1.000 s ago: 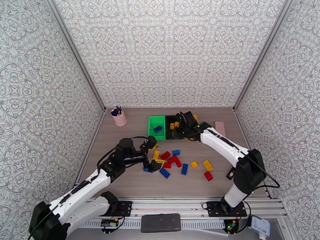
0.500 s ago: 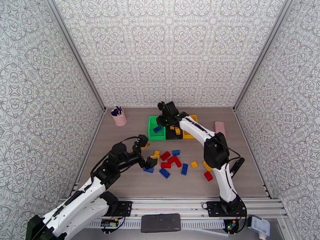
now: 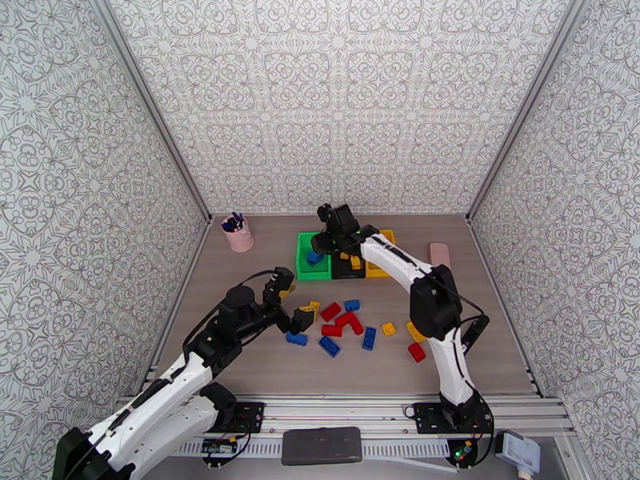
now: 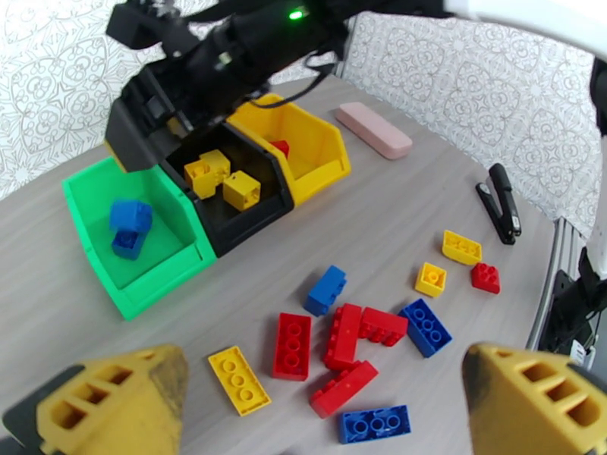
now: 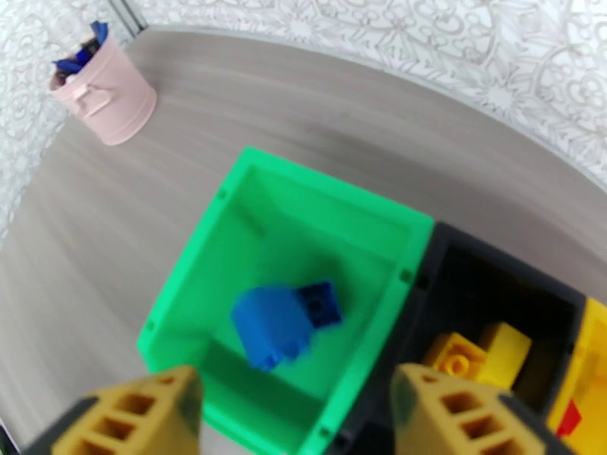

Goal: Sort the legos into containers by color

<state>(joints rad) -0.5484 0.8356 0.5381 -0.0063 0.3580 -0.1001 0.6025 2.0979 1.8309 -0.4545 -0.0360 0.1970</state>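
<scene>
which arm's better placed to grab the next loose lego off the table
Left. The left arm has its jaws open right by the loose legos, while the right arm is over the green bin, away from the pile.

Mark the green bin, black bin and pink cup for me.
green bin (image 5: 288, 233), right wrist view, bare floor.
black bin (image 4: 246, 221), left wrist view, front wall.
pink cup (image 5: 106, 108), right wrist view, side wall.

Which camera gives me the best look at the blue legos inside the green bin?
Right wrist: it looks straight down into the green bin, with the blue legos large and unobstructed. Left wrist shows them smaller, at an angle. Top external shows a tiny blue patch.
</scene>
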